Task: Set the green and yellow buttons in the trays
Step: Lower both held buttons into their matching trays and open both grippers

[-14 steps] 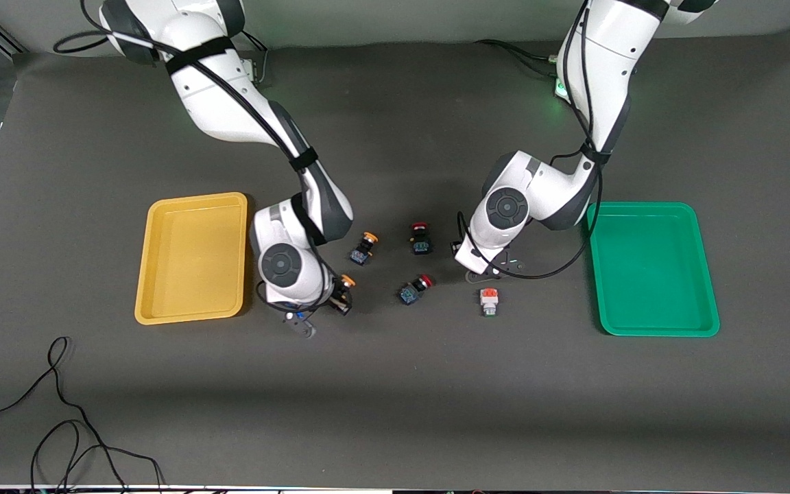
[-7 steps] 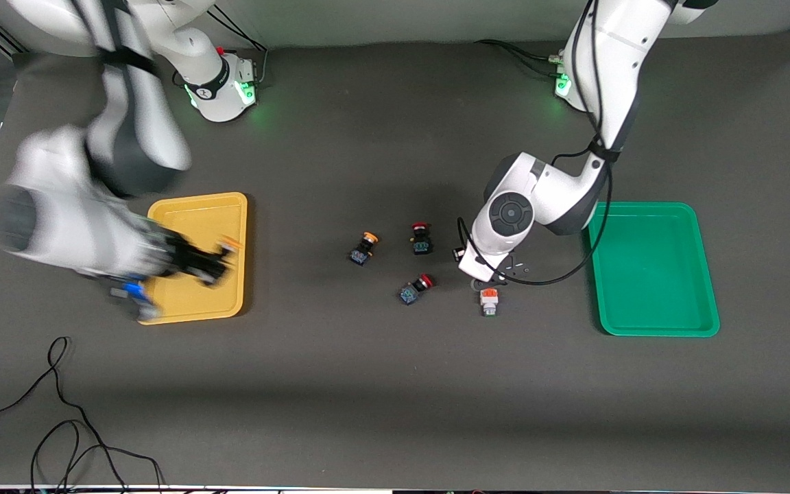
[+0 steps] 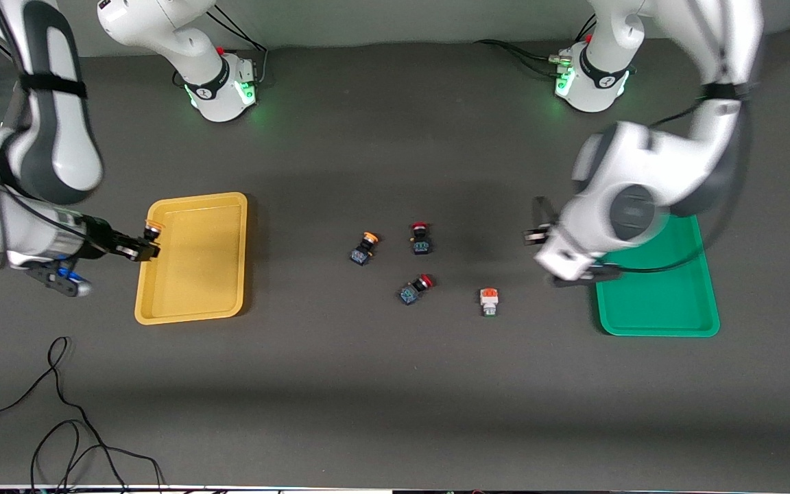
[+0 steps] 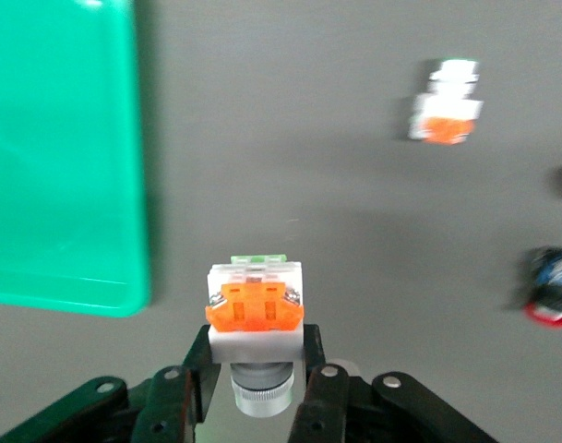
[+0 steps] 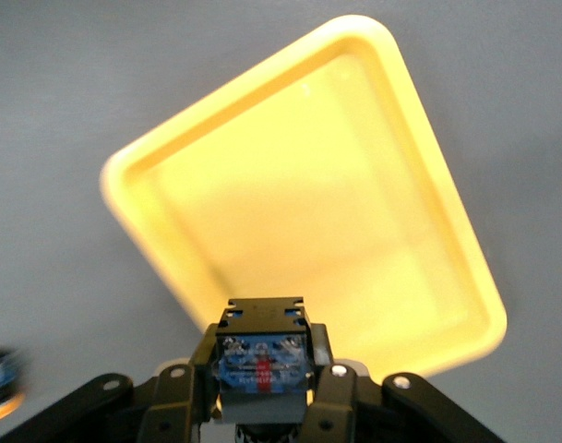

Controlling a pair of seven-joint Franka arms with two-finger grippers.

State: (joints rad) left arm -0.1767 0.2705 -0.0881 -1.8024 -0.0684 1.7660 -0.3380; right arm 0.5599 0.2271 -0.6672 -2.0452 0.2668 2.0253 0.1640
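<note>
A dark grey bench [image 3: 395, 384] carries everything. Two arms are seen reaching over it, one from each base at the edge farthest from the front camera.

Two trays are laid on it: one yellow tray [image 3: 193, 257] toward the right arm's end and one green tray [image 3: 669, 302] toward the left arm's end, well apart, both with nothing lying in them.

The right gripper [image 3: 140, 248] is held over the yellow tray's outer long rim, clamped on one yellow-capped button [image 3: 153, 227] with a dark body; in the right wrist view that button's blue-labelled base [image 5: 262, 362] is pinched between the fingers above the tray [image 5: 308, 203].

The left gripper [image 4: 253, 392] is held over bare bench just beside the green tray's inner long rim [image 4: 59, 157], clamped on one white-grey button with an orange block [image 4: 255, 309]. In the front view this gripper is hidden under the arm's wrist.

Six buttons are counted in all. Four lie on the bench between the trays: one yellow-capped button [image 3: 363, 248], two red-capped buttons [image 3: 420, 238] [image 3: 415, 289], the second nearer the front camera, and one white-grey button with an orange block [image 3: 489, 300], nearest the green tray.

One black cable [image 3: 59, 412] is coiled at the bench corner nearest the front camera on the right arm's end.
</note>
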